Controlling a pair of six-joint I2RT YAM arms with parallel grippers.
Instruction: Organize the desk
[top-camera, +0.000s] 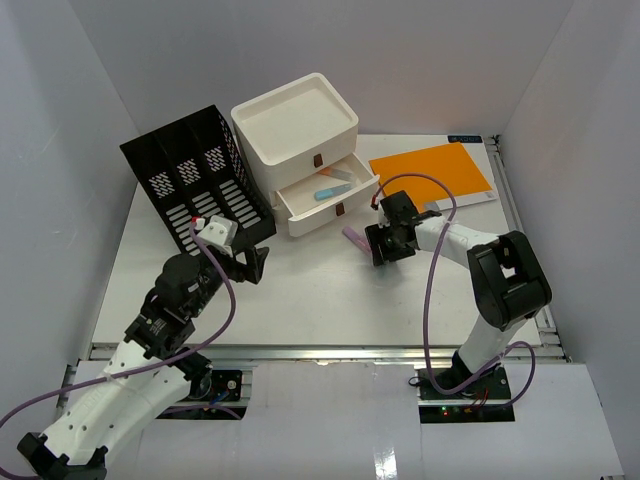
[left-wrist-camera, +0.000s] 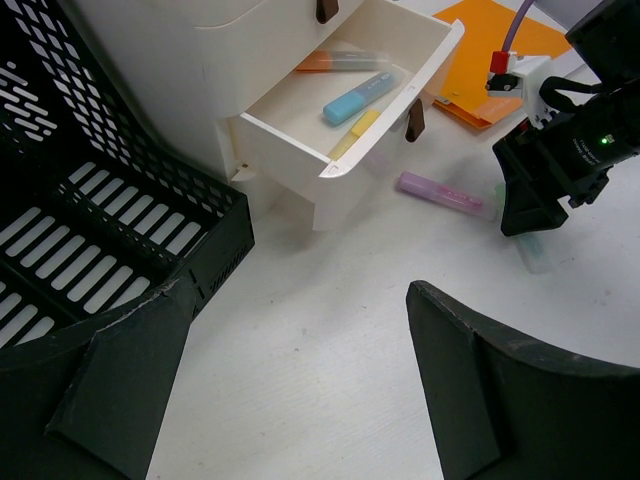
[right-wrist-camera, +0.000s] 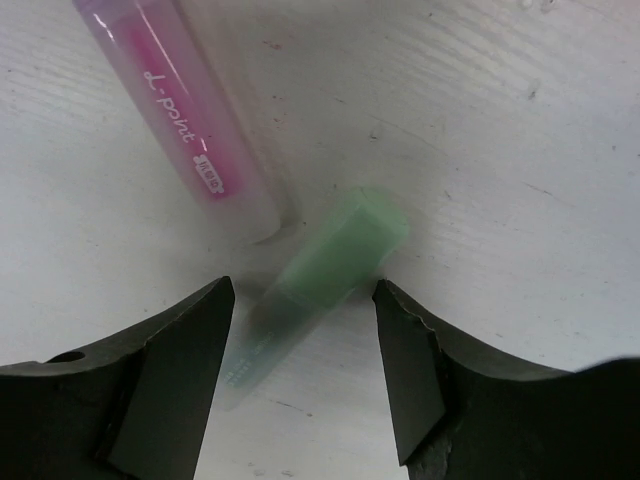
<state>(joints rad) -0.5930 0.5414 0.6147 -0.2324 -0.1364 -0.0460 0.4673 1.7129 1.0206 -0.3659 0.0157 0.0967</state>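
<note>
On the white desk (top-camera: 300, 300) a green highlighter (right-wrist-camera: 330, 265) lies slanted beside a pink highlighter (right-wrist-camera: 180, 110), just in front of the drawer box. My right gripper (right-wrist-camera: 303, 290) is low over the desk and open, its jaws straddling the green highlighter with a gap on each side. From above, the right gripper (top-camera: 385, 250) covers the green one, and the pink highlighter (top-camera: 356, 238) shows to its left. My left gripper (left-wrist-camera: 300, 290) is wide open over bare desk, near the black organizer's front corner, holding nothing.
A white drawer box (top-camera: 300, 125) has its open drawer (left-wrist-camera: 340, 110) holding a blue highlighter (left-wrist-camera: 358, 97) and others. A black slotted file organizer (top-camera: 195, 180) stands at the left. An orange folder (top-camera: 432, 172) lies at the back right. White walls enclose the desk.
</note>
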